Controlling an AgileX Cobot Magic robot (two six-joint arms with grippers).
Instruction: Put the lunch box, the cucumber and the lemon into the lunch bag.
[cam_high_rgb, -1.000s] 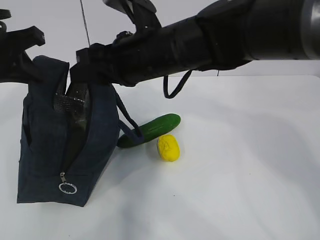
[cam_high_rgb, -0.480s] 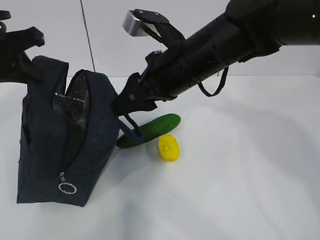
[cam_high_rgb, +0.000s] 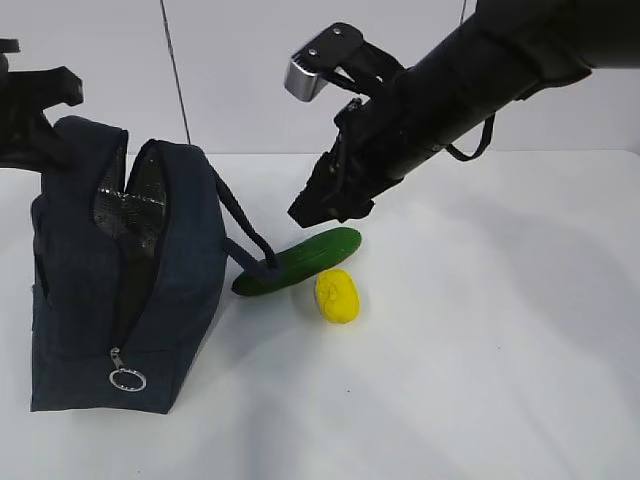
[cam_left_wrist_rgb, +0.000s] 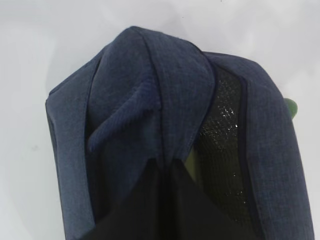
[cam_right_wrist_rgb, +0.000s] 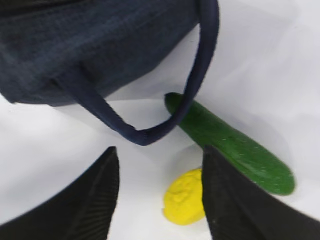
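Observation:
The navy lunch bag (cam_high_rgb: 130, 290) stands at the left, top unzipped, silver lining showing. My left gripper (cam_high_rgb: 35, 125) is shut on the bag's fabric at its upper left edge; in the left wrist view its dark jaws (cam_left_wrist_rgb: 165, 170) pinch the cloth. The cucumber (cam_high_rgb: 300, 260) lies right of the bag with the lemon (cam_high_rgb: 338, 296) just in front of it. My right gripper (cam_high_rgb: 315, 205) hovers open and empty above the cucumber; in the right wrist view (cam_right_wrist_rgb: 160, 150) the lemon (cam_right_wrist_rgb: 185, 197) and cucumber (cam_right_wrist_rgb: 230, 142) lie below. The lunch box is out of view.
One bag handle (cam_high_rgb: 245, 240) loops down onto the cucumber's left end, as the right wrist view (cam_right_wrist_rgb: 145, 135) also shows. The silver ring pull (cam_high_rgb: 127, 379) hangs low on the bag's front. White table (cam_high_rgb: 500, 350) extends to the right.
My right arm has pulled back from over the bag's opening, moving right to above the cucumber. The bag has sagged slightly lower. The left gripper keeps its hold.

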